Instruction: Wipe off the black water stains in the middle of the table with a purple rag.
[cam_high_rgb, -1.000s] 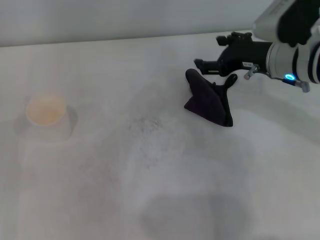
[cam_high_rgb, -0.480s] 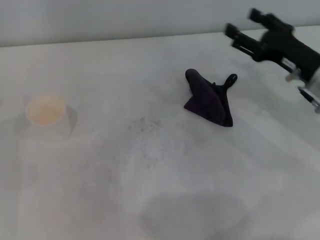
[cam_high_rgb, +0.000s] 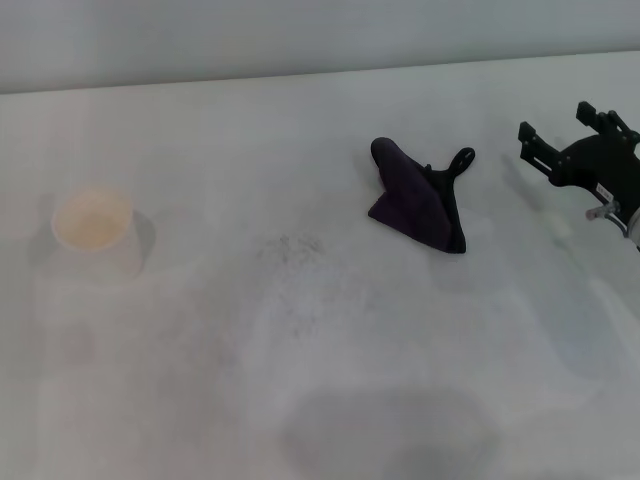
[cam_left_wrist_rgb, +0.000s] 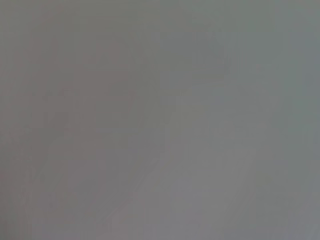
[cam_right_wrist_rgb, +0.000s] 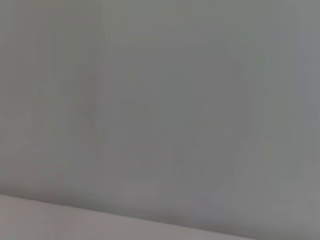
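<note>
Retreating rightward, the right end effector (cam_high_rgb: 565, 140), open and empty, risks leaving faint stains (cam_high_rgb: 292, 248) beside the purple rag (cam_high_rgb: 420, 200).

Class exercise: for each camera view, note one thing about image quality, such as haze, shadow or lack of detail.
Head view: hazy and washed out, with the black stains faint and a soft dark shadow patch on the table near its front edge; the purple rag and right gripper stand out dark. Left wrist view: featureless grey. Right wrist view: grey, with a pale band along one edge.
</note>
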